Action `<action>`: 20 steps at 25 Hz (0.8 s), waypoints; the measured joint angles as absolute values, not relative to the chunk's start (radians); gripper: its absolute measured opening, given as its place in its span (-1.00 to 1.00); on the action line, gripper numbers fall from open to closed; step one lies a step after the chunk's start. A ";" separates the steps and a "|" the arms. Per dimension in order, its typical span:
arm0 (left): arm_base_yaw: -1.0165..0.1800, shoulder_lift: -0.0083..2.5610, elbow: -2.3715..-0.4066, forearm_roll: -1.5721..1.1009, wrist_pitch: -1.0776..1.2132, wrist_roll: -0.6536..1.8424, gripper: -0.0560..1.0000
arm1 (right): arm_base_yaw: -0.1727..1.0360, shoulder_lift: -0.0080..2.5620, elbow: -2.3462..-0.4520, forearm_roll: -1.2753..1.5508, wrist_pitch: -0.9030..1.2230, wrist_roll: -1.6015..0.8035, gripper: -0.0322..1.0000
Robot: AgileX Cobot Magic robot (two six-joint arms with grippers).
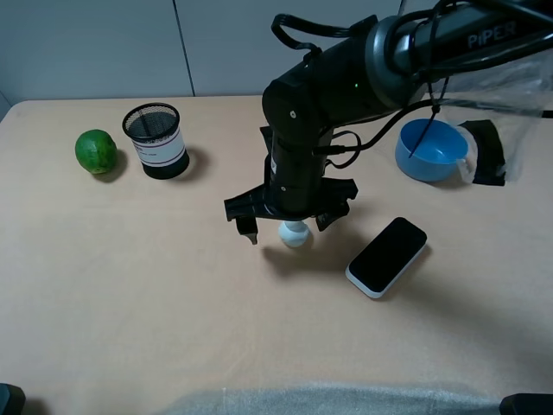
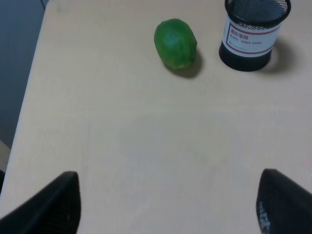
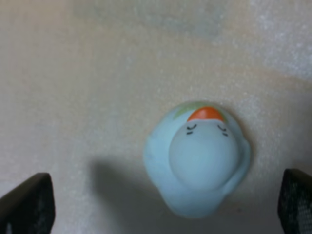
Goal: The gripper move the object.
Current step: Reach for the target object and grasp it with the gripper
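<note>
Now my right arm's fingers (image 3: 25,204) are spread wide and empty, straddling the small pale figurine (image 3: 197,163) standing on the counter (image 3: 97,73) nearer one finger than the other, so I should centre, lower, then close gently.

One lime (image 1: 95,150), one mesh pen cup (image 1: 162,154), one blue bowl (image 1: 428,166), one phone (image 1: 387,256), one figurine (image 1: 295,233)

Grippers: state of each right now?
Left gripper: open, holding nothing.
Right gripper: open, straddling the figurine, not touching it.
</note>
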State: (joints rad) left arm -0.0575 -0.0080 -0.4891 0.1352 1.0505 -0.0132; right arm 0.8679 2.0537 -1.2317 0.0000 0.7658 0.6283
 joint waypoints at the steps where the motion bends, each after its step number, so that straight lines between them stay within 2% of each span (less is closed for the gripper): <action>1: -0.058 -0.008 -0.489 0.135 1.050 -0.013 0.62 | 0.868 2.056 -1.232 0.000 0.764 0.625 0.41; 20: -0.058 -0.008 -0.489 0.135 1.050 -0.013 0.62 | 0.859 2.081 -1.232 0.000 0.735 0.606 0.41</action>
State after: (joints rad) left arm -0.0575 -0.0080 -0.4891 0.1352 1.0501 -0.0132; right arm 0.8592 2.0808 -1.2317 0.0000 0.7346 0.6057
